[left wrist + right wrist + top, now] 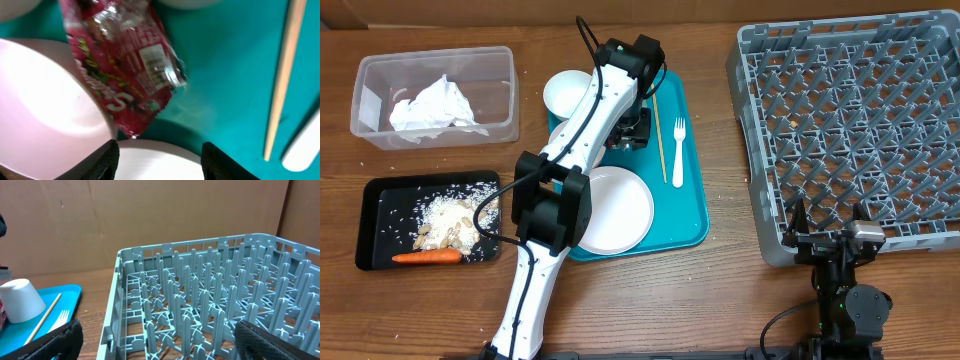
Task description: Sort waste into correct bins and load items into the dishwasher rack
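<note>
**Wrapper within reach of the left arm.** The shiny red crinkled wrapper (125, 65) lies on the teal serving tray (225, 60), one edge against a small white bowl (40, 100), as your left wrist camera shows it. Its long axis runs from about 11 o'clock to 5 o'clock in that view. The lower tip stops just short of your left gripper (159, 159), whose fingers stand apart with nothing between them. From that gripper the wrapper sits close by at 11 o'clock. Overhead, the left arm hides it.

Your right gripper (830, 220), spread wide and empty, hangs at the near edge of the dishwasher rack (880, 60), well apart at 4 o'clock from the tray. The left arm is plainly nearer. Closing across the wrapper's short axis looks the likelier grasp.
</note>
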Available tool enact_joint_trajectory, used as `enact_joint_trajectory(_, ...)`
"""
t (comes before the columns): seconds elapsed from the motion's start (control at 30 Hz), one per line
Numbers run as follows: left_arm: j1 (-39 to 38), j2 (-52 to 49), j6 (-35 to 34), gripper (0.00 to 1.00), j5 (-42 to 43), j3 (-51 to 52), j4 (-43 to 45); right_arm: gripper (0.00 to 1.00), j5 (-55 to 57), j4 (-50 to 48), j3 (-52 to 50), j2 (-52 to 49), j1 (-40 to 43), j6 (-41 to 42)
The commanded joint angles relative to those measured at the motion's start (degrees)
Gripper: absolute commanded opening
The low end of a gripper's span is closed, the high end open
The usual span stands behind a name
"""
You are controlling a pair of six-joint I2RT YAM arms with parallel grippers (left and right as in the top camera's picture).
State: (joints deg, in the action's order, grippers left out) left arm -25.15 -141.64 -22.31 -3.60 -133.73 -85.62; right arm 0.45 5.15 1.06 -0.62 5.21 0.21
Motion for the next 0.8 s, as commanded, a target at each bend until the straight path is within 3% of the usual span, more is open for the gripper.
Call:
enact_joint_trajectory(0.0,-0.22,0.37,1.53,0.56,4.61,0.42,0.15,1.0,0.35,-0.33,-0.59,0.39,0.17,-0.04)
enact_joint_trajectory(0.23,-0.42,0.37,1.57,0.71,2.82,0.42,2.32,1.0,0.37,-0.33,-0.59,0.39,0.17,-0.04)
enact_joint_trajectory(0.77,-0.42,-1.62,2.97,0.72,1.01,0.42,8.11,1.0,0.35,-0.33,-0.59,0.39,0.17,-0.04)
